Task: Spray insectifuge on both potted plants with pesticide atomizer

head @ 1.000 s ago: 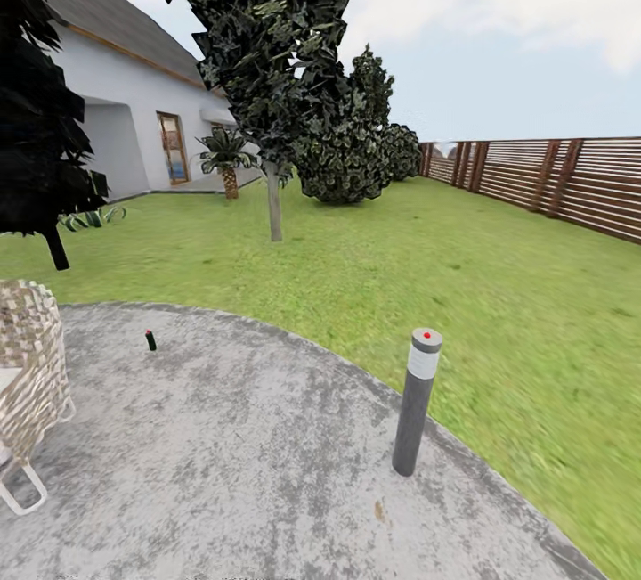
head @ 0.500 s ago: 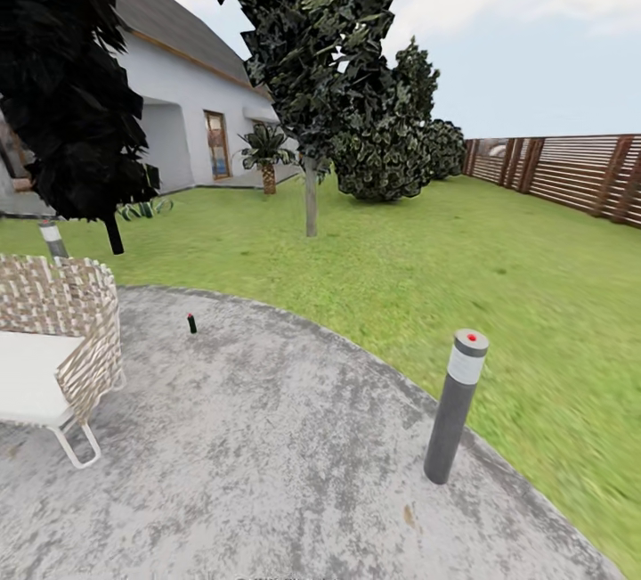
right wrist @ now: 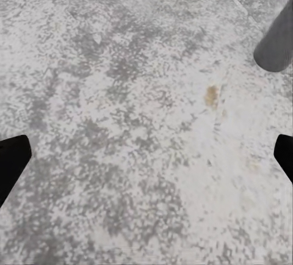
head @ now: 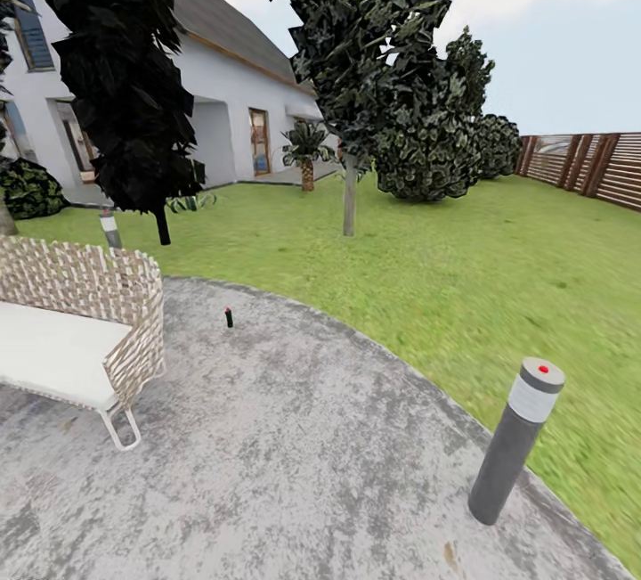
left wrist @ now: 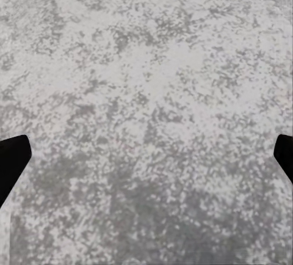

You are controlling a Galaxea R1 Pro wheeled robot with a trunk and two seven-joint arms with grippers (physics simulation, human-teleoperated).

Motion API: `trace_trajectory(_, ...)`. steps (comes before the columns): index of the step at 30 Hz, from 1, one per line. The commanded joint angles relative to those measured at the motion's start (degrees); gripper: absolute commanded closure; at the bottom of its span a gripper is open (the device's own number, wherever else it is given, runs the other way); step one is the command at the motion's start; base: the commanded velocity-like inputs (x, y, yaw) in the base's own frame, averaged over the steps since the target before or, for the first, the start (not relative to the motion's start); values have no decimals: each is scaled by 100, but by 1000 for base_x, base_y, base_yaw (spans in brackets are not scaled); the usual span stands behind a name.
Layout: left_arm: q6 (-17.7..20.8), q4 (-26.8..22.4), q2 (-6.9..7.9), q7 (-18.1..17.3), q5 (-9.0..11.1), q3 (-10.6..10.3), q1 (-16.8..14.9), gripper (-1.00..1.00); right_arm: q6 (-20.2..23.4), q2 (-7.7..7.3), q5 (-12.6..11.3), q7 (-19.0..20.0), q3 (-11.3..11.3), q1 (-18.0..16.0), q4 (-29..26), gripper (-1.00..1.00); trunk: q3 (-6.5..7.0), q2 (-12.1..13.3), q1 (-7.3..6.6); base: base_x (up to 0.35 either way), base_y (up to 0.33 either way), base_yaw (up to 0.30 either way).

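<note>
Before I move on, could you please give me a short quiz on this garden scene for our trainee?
1. True or false: the wicker bench stands on the lawn.
2. The small dark red-topped item stands on: A the lawn, B the stone patio, C the bench cushion.
3. Fill in: the left pincer and the right pincer both have their fingers ___ above the stone.
Key: 1 false, it stands on the patio; 2 B; 3 open.
</note>
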Motion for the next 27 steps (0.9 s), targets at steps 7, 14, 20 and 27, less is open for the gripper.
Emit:
trace_trajectory(7,-20,8,1,12,-1,-3,-6,-100,-23,-4,19,22,15,-1,0,-100,-17,-2,3,304,149,112)
trace_trajectory(14,-12,8,2,12,-4,-3,-6,-100,-19,-18,167,33,18,-1,7,-100,-17,-2,3,334,20,6)
trace_trajectory(20,-11,8,2,12,-4,-2,-6,-100,-17,-19,273,34,18,-1,7,-100,-17,-2,3,338,1,0)
trace_trajectory(27,-11,8,2,12,-4,4,-6,-100,-25,-19,277,10,17,-1,7,-100,-17,-2,3,339,0,0)
